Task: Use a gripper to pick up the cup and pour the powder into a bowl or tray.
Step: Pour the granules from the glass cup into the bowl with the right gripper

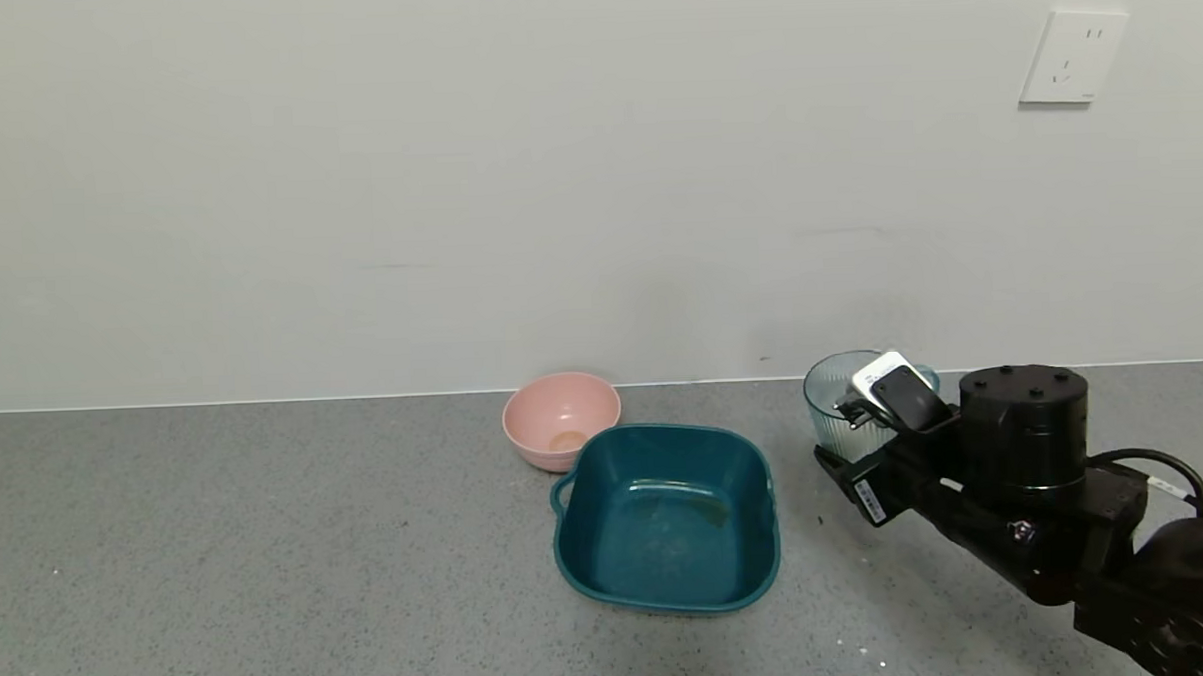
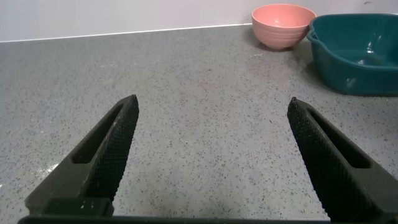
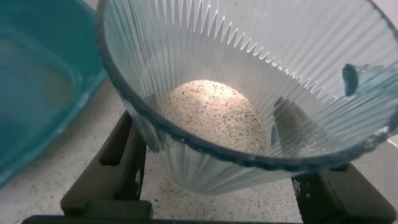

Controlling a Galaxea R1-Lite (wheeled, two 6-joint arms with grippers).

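Empty cup, flanked by right gripper fingers, contact unclear, base hidden, left gripper apart.

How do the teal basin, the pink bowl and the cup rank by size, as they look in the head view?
1. Teal basin, clearly the largest.
2. Pink bowl.
3. Cup, partly hidden by the right pincer, which makes its rank below the bowl less sure.
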